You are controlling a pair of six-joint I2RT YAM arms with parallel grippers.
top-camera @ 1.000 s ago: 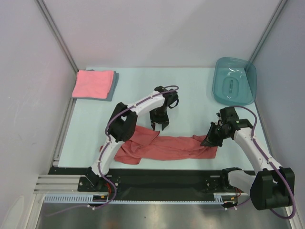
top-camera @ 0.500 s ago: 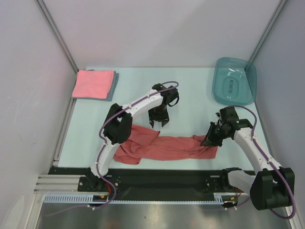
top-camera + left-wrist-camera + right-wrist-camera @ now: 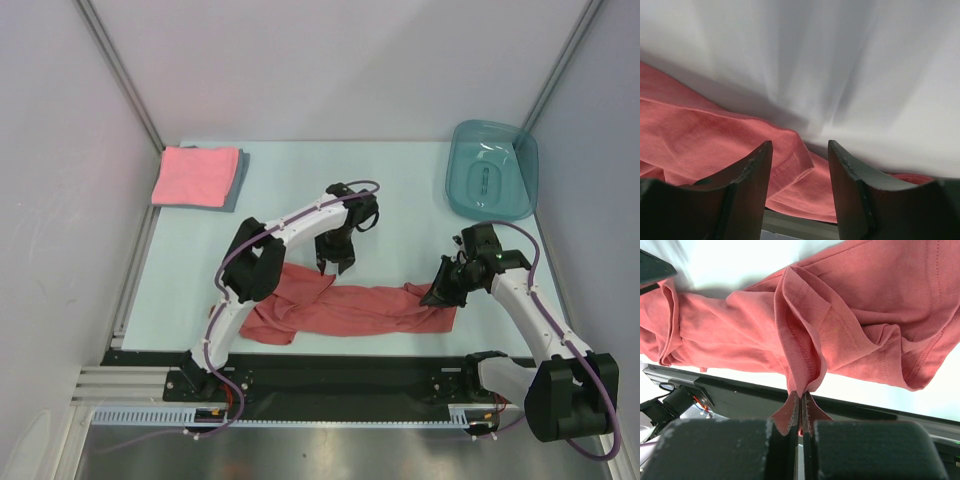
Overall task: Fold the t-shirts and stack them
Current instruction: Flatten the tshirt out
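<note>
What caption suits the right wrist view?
Right gripper shut on a pinched fold of the brick-red t-shirt.

A teal translucent tub (image 3: 492,170) sits in the far right corner of the pale table (image 3: 400,200). White walls (image 3: 330,60) stand on three sides; a black strip (image 3: 340,372) runs along the near edge.

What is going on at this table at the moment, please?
The brick-red t-shirt lies crumpled toward the near side. The right pincer is shut on a fold of it; the left pincer hovers open over its far edge. A folded pink t-shirt sits on a grey-blue t-shirt, far left.
</note>
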